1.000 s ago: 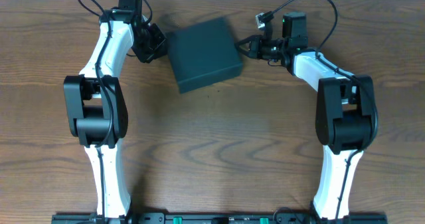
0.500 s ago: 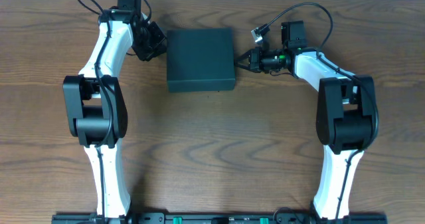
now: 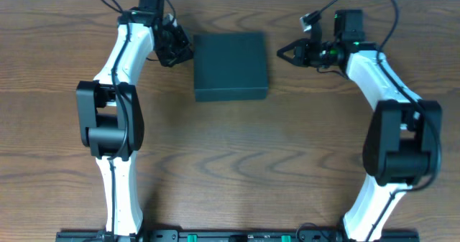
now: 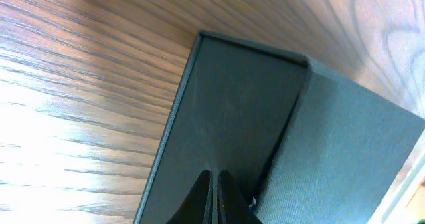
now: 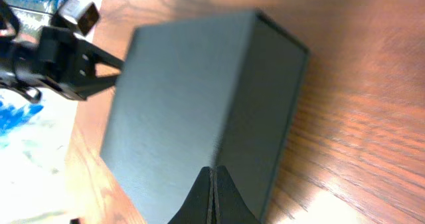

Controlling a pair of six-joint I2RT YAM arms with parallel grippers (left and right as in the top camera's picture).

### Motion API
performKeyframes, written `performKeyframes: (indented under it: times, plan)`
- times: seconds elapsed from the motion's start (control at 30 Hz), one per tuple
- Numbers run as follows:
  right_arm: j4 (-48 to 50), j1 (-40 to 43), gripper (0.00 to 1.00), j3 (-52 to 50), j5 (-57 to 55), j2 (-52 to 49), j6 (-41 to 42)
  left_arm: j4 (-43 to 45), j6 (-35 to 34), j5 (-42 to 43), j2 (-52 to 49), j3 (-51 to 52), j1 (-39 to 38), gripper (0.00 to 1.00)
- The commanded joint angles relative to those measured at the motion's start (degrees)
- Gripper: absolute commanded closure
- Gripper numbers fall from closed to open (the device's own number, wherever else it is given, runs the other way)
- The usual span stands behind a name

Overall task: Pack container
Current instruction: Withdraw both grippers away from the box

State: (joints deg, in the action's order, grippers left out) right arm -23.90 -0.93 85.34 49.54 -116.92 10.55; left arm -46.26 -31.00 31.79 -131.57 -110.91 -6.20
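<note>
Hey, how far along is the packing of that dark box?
Done: the container lies lid shut on the table. In hand: nothing; the left end effector and right end effector flank it, shut and empty. Left: probably just retracting the arms.

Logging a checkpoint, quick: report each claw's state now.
Left claw: closed, empty, beside the dark greenish-black cardboard box.
Right claw: closed, empty, apart from it.

container [image 3: 231,64] squared, shifted right | right gripper [image 3: 282,53] backed off, seemingly clear
</note>
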Motion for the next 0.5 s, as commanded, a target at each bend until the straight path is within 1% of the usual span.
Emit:
performKeyframes:
  times: [0.0, 0.17, 0.23, 0.37, 0.47]
  plan:
    - [-1.3, 0.1, 0.99, 0.1, -2.0, 1.7, -3.0, 0.0, 1.7, 2.2, 0.2, 0.2, -1.3, 0.94]
    - [-1.7, 0.1, 0.99, 0.1, -3.8, 3.4, -4.0, -0.3, 3.4, 2.3, 0.6, 0.1, -0.7, 0.94]
    - [-2.9, 0.1, 0.99, 0.1, -7.2, 5.2, -4.0, -1.2, 4.2, 1.3, 2.1, 0.0, 0.0, 0.94]
    - [-7.3, 0.1, 0.99, 0.1, -15.5, 11.9, -7.9, -4.3, 7.3, -9.9, 9.2, -0.2, 0.9, 0.94]
    - [-9.7, 0.1, 0.99, 0.1, -19.5, 17.7, -10.1, -4.9, 11.2, -14.6, 16.1, -0.2, 1.0, 0.94]
